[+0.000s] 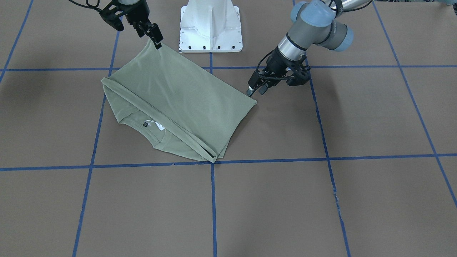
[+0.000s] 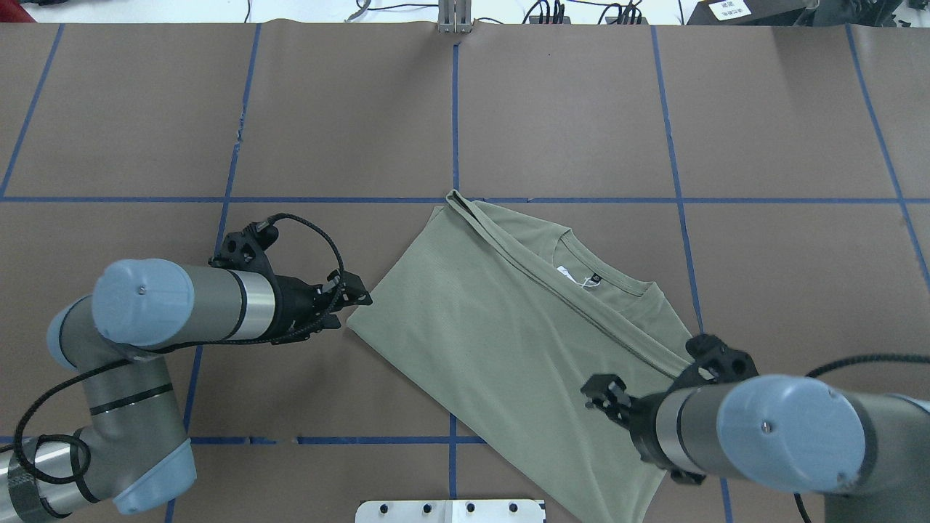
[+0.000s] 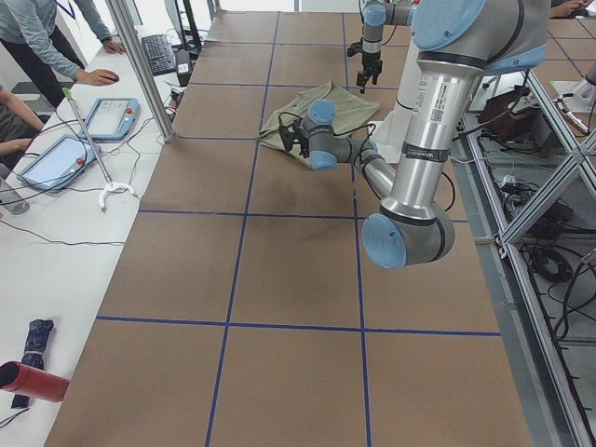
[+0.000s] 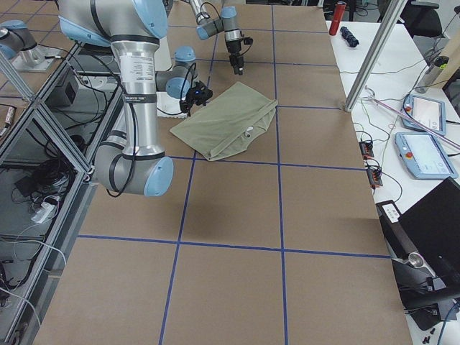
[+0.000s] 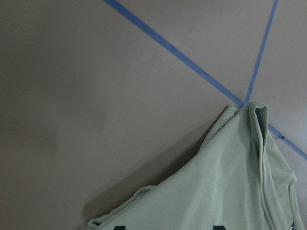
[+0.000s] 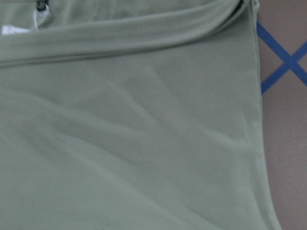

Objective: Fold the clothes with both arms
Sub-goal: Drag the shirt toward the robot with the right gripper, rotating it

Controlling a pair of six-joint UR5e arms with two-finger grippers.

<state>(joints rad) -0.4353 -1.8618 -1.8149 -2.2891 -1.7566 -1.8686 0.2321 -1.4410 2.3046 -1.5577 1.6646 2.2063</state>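
Folded shirt (image 1: 178, 103) on taped table (image 1: 357, 200); right gripper (image 1: 157, 42) hovers open over its corner (white base (image 1: 210, 26) adjacent); left gripper (image 1: 254, 89) released beside it.

One green shirt (image 1: 185, 96); two robot arms: left arm (image 2: 182, 305), right arm (image 2: 763, 436); one white base block (image 1: 210, 26).

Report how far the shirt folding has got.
Done: the shirt lies doubled over, sleeves tucked in, collar showing at one edge. In hand: the right gripper hovers open over one corner; the left gripper sits at the opposite corner, grip unclear. Left: at least one more fold.
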